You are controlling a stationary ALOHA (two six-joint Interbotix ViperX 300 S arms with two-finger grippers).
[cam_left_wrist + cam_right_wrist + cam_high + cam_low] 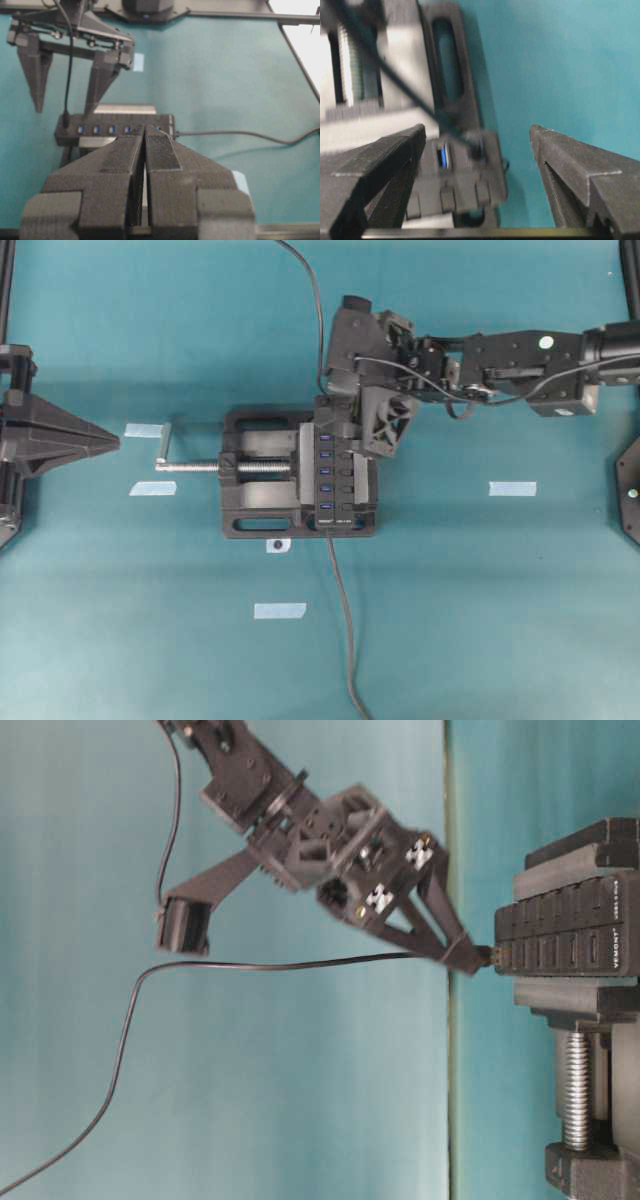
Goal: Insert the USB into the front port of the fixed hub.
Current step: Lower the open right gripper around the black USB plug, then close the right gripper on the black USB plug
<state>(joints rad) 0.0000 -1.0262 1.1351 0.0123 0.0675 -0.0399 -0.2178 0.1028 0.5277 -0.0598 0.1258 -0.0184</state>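
One fixed hub (333, 473) with seven blue ports sits mid-frame in one vise (262, 487). The USB (65, 120) is plugged into its end port. Right hand (64, 82) spread wide, empty; left hand (145, 145) closed, empty.

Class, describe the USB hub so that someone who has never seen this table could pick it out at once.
Start at the bulky black vise with the silver screw, in the middle of the teal table. Clamped at its right end in the overhead view lies the fixed hub, a long narrow black bar. Unlike the vise, it carries a row of small blue ports with black buttons alongside.
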